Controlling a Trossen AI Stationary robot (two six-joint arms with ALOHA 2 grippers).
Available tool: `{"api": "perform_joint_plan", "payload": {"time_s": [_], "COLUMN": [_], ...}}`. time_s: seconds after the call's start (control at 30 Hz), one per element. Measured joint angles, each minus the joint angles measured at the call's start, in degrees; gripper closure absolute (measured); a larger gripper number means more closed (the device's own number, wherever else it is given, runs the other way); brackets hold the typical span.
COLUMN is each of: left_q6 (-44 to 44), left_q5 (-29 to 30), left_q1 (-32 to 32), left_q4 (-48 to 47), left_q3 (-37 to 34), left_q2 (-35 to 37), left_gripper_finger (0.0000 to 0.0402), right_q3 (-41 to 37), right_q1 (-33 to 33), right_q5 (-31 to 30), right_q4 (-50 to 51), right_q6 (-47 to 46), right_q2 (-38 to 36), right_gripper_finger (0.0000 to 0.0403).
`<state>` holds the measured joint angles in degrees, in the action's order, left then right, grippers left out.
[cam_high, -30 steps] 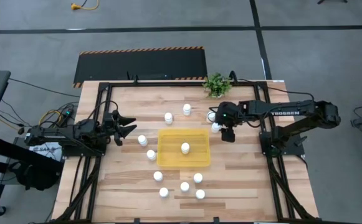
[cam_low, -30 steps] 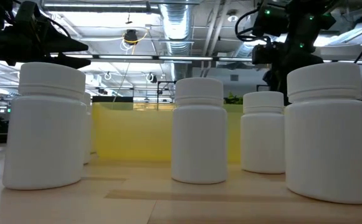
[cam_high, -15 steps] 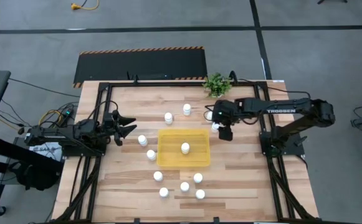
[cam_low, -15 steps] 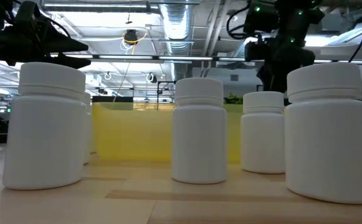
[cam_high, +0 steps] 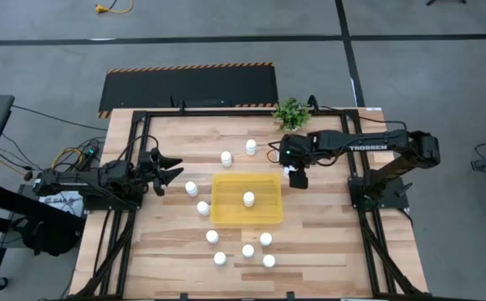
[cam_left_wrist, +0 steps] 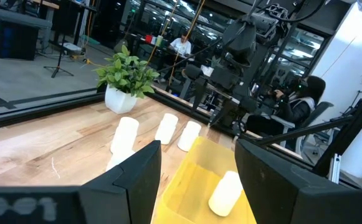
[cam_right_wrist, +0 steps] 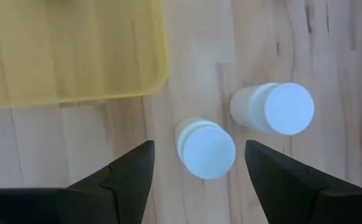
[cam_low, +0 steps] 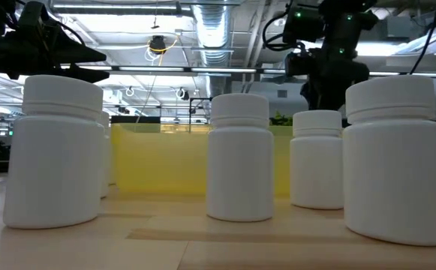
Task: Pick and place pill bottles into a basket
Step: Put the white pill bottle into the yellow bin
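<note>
Right hand [cam_right_wrist: 193, 168] open above bottle [cam_right_wrist: 204, 148]

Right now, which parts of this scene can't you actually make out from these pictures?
- Two pill bottles by the yellow basket: the right arm covers them in the high view.
- Inside of the basket: bottles block the low view.
- Any print on the bottles: too small overhead.
- Right gripper: bottles hide its jaws in the low view.
- Left gripper: its finger bases are cut off in the left wrist view.
</note>
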<state>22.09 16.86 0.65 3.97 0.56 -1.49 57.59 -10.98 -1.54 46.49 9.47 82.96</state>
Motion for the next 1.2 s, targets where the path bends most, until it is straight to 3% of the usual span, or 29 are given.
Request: {"api": "perform_joint_plan", "payload": {"time_s": [0.27,0.6,1.2], "left_q6": [0.48,-5.14,-6.93], "left_q5": [-0.89,-17.90,-19.12], "left_q1": [0.01,0.03,-0.01], "left_q4": [-0.01,-2.13,-1.95], "left_q3": [0.01,0.00,0.02], "left_q2": [0.00,-0.01,-0.01], "left_gripper_finger": [0.0208,0.0208,0.0208], "right_q3": [0.06,0.04,-0.03], "right_q1": [0.00,0.00,-0.32], "right_q5": [0.00,0.00,0.21], "right_q4": [0.95,2.54,1.83], "right_q6": [-0.01,-0.02,1.57], "right_q2": [-0.02,-0.02,1.35], "right_gripper_finger": [0.0159,0.0159,0.0159]}}
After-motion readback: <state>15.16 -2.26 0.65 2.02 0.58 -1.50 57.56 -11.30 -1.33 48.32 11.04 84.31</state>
